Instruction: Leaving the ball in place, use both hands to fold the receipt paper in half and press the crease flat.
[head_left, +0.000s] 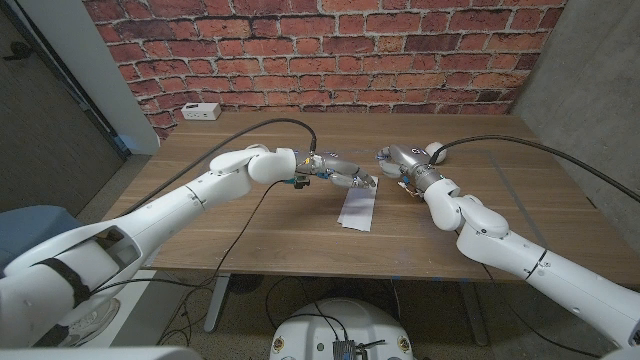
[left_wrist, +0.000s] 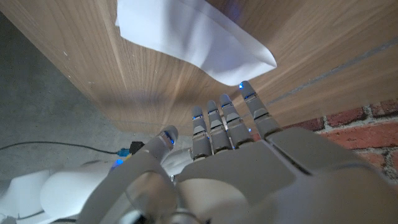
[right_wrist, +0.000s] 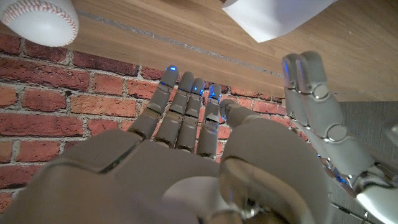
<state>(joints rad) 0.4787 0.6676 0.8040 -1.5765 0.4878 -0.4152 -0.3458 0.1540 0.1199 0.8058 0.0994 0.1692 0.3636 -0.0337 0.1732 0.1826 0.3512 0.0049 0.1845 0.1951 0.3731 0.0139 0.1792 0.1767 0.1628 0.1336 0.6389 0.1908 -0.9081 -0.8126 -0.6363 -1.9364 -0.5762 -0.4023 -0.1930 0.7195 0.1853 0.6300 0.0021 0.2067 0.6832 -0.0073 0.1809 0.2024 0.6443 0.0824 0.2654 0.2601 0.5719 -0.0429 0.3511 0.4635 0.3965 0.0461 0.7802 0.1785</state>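
On the wooden table (head_left: 300, 240), white receipt paper (head_left: 358, 209) lies rumpled.

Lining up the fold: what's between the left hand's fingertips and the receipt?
Only bare wood: in the left wrist view the left hand sits just short of the receipt paper.

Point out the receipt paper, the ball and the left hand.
receipt paper (head_left: 357, 208): head view, sheet's middle.
ball (right_wrist: 38, 20): right wrist view, its stitched white face.
left hand (head_left: 342, 175): head view, middle of the hand.
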